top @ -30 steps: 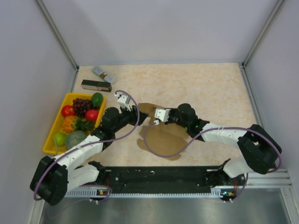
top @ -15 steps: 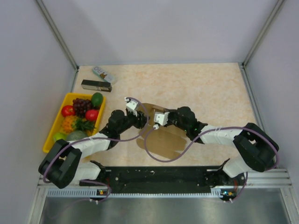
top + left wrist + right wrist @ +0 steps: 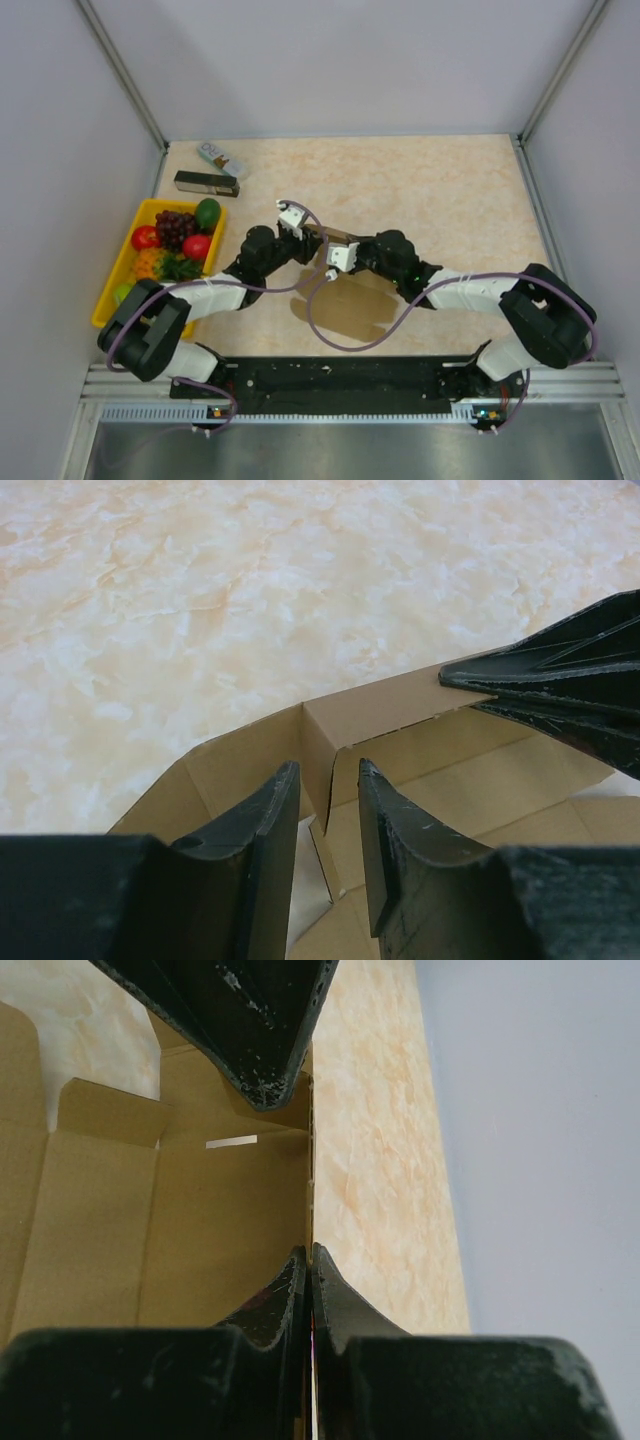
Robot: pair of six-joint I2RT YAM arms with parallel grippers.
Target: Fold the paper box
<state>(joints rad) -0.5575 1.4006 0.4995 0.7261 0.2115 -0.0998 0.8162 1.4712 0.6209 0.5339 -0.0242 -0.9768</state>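
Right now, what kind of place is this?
Probably a lab robot cell: grey walls enclose a marble-patterned table, with the left arm and right arm bolted at its near edge.

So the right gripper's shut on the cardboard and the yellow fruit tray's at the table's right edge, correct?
No: the top view shows the yellow fruit tray at the table's left edge. The right gripper is shut on the cardboard.

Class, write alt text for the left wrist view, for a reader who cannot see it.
The left gripper, black fingers slightly apart, straddles a raised corner of the brown paper box. At right, the right gripper pinches that wall's top edge, with the pale marbled table beyond.
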